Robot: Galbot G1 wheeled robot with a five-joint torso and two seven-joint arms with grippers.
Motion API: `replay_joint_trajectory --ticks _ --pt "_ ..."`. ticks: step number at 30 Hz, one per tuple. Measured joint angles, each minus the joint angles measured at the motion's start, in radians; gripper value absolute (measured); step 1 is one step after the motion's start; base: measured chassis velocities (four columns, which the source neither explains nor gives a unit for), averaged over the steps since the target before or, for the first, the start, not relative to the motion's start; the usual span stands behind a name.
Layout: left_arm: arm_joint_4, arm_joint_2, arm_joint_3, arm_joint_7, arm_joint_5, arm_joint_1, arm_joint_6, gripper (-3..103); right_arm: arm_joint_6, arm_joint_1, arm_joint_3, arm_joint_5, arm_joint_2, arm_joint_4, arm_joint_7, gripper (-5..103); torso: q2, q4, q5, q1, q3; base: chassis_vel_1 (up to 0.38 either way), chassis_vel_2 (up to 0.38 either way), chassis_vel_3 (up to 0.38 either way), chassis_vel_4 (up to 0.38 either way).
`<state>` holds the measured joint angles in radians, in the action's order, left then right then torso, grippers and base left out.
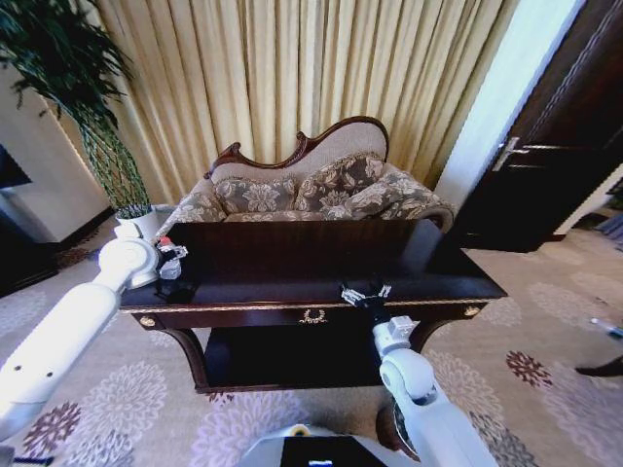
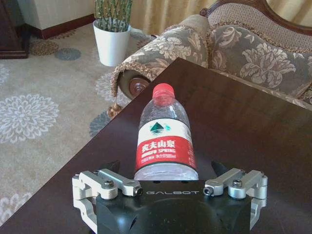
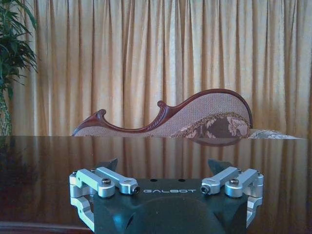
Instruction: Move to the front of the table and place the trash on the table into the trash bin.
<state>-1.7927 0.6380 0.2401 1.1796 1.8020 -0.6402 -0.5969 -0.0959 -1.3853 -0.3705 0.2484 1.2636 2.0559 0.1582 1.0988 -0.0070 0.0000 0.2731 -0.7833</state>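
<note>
The table (image 1: 292,253) is long, dark and glossy, and stands straight ahead of me. At its left end is the trash, a clear plastic bottle (image 2: 165,131) with a red cap and red label. My left gripper (image 2: 165,168) (image 1: 173,265) is open, with the bottle between its fingers (image 2: 113,166). My right gripper (image 1: 365,292) (image 3: 165,165) hovers open over the table's front edge near the gold emblem (image 1: 312,315), holding nothing. A dark-brown curved sliver on the floor beside my right forearm looks like the trash bin (image 1: 386,428); the arm hides most of it.
A floral sofa (image 1: 311,190) stands right behind the table, with curtains beyond. A white plant pot (image 1: 136,224) (image 2: 112,44) sits on the floor off the table's left end. A dark door (image 1: 545,146) is at the right. Patterned carpet surrounds the table.
</note>
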Motion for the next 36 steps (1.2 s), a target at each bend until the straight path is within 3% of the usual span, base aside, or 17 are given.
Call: replay_joint_trajectory --ticks 3,4,6,8,14,18,21,22,23,25,26,28,29,30,33,34,36 --pt "0.0 -0.001 0.008 0.001 0.015 -0.002 0.003 102 0.001 0.003 0.0 0.008 0.0 0.0 0.001 100 0.0 0.0 0.0 0.0 0.0 0.0 0.0 0.0 0.0" --pt "-0.003 0.0 0.014 0.001 0.03 -0.003 0.004 93 0.005 0.004 0.002 0.01 0.003 0.0 0.003 100 0.0 0.0 0.0 0.0 0.0 0.0 0.0 0.0 0.0" --pt "-0.005 0.001 0.016 0.001 0.037 -0.003 0.005 93 0.007 0.004 0.003 0.01 0.005 0.0 0.005 100 0.0 0.0001 0.0 0.0 0.0 0.0 0.0 0.0 0.0" --pt "-0.006 0.008 0.019 0.001 0.058 -0.004 0.009 77 0.017 0.005 0.005 0.012 0.008 -0.002 0.007 100 0.0 0.0 0.0 0.0 0.0 0.0 0.0 0.0 0.0" --pt "-0.004 0.011 0.019 0.0 0.061 -0.005 0.015 56 0.025 0.009 -0.002 0.017 0.012 -0.001 0.009 100 0.0 0.0 0.0003 0.0 0.0 0.0 0.0 0.0 0.0" --pt "-0.008 0.009 0.018 -0.007 0.057 -0.005 0.015 49 0.026 0.01 -0.009 0.022 0.009 0.002 0.013 100 0.0 0.0001 0.0001 0.0 0.0 0.0 0.0 0.0 0.0" --pt "-0.021 0.003 0.021 -0.046 -0.023 -0.018 0.016 43 0.027 0.01 -0.014 0.025 0.006 0.007 0.02 100 0.0 -0.0004 -0.0002 0.0 0.0 0.0 0.0 0.0 0.0" --pt "-0.038 -0.004 0.031 -0.099 -0.104 -0.04 0.023 40 0.027 0.009 -0.016 0.029 0.006 0.012 0.027 100 0.0 -0.0004 -0.0002 0.0 0.0 0.0 0.0 0.0 0.0" --pt "-0.038 -0.004 0.031 -0.099 -0.104 -0.04 0.023 40 0.027 0.009 -0.016 0.029 0.006 0.012 0.027 100 0.0 -0.0004 -0.0002 0.0 0.0 0.0 0.0 0.0 0.0" --pt "-0.086 -0.02 0.076 -0.25 -0.277 -0.113 0.052 34 0.015 0.009 -0.015 0.045 0.005 0.028 0.044 100 0.0 -0.0002 -0.0001 0.0 0.0 0.0 0.0 0.0 0.0" --pt "-0.086 -0.02 0.076 -0.25 -0.277 -0.113 0.052 34 0.015 0.009 -0.015 0.045 0.005 0.028 0.044 100 0.0 -0.0002 -0.0001 0.0 0.0 0.0 0.0 0.0 0.0" --pt "-0.142 -0.041 0.14 -0.445 -0.55 -0.229 0.148 34 -0.033 0.014 -0.009 0.109 -0.006 0.067 0.058 100 0.0 0.0003 0.0 0.0 0.0 0.0 0.0 0.0 0.0" --pt "-0.142 -0.041 0.14 -0.445 -0.55 -0.229 0.148 34 -0.033 0.014 -0.009 0.109 -0.006 0.067 0.058 100 0.0 0.0003 0.0 0.0 0.0 0.0 0.0 0.0 0.0" --pt "-0.156 -0.048 0.172 -0.552 -0.684 -0.284 0.212 34 -0.062 0.021 -0.006 0.157 -0.013 0.092 0.069 100 0.0 0.0003 -0.0002 0.0 0.0 0.0 0.0 0.0 0.0" --pt "-0.176 -0.068 0.247 -0.788 -0.948 -0.408 0.372 34 -0.142 0.042 -0.003 0.31 -0.039 0.17 0.095 100 0.0 0.0003 0.0 0.0 0.0 0.0 0.0 0.0 0.0" --pt "-0.176 -0.068 0.247 -0.788 -0.948 -0.408 0.372 34 -0.142 0.042 -0.003 0.31 -0.039 0.17 0.095 100 0.0 0.0003 0.0 0.0 0.0 0.0 0.0 0.0 0.0" --pt "-0.195 -0.08 0.28 -0.876 -1.033 -0.463 0.476 34 -0.172 0.052 -0.001 0.39 -0.078 0.222 0.098 100 0.0 0.0003 -0.0001 0.0 0.0 0.0 0.0 0.0 0.0"
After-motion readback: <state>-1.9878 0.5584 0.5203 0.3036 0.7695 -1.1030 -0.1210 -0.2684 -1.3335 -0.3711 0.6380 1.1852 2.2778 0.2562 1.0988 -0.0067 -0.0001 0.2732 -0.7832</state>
